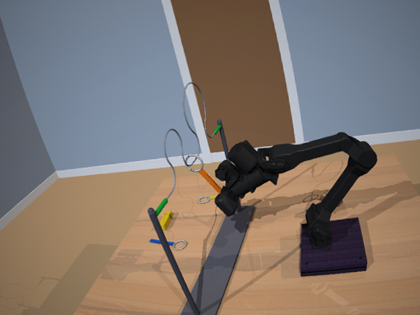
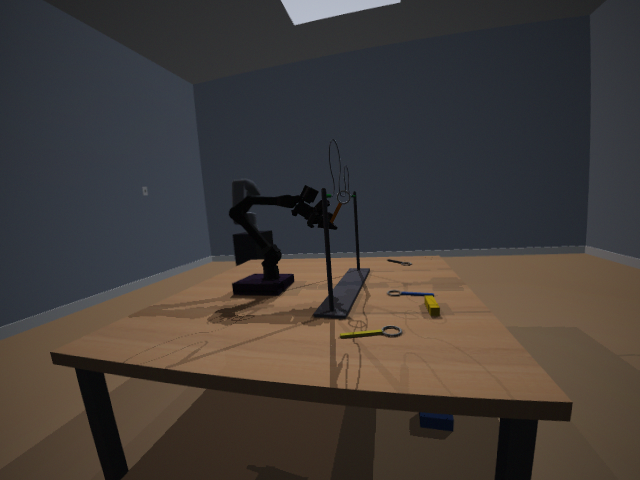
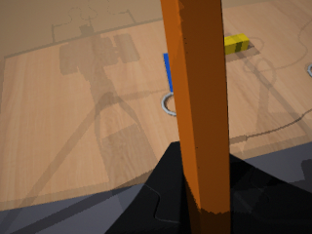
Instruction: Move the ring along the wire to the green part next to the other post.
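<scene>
My gripper (image 1: 220,193) (image 2: 330,219) (image 3: 186,150) is shut on the lower end of the orange handle (image 1: 209,180) (image 2: 336,210) (image 3: 195,92). The handle slants up to the silver ring (image 1: 194,162) (image 2: 343,196), which sits around the thin grey wire (image 1: 184,109) (image 2: 334,155) at the low dip between its two loops. I cannot tell whether the ring touches the wire. The wire runs from a green part (image 1: 216,128) at the far post (image 1: 222,140) (image 2: 356,232) to a green part (image 1: 161,206) at the near post (image 1: 172,259) (image 2: 327,248).
The posts stand on a dark grey base plate (image 1: 217,259) (image 2: 346,294). On the table lie a yellow block (image 1: 166,220) (image 2: 431,305) (image 3: 237,43), a blue-handled ring (image 1: 169,243) (image 2: 410,293) (image 3: 167,85) and a yellow-handled ring (image 1: 209,198) (image 2: 372,332). The arm's base (image 1: 331,245) (image 2: 262,284) sits on the right.
</scene>
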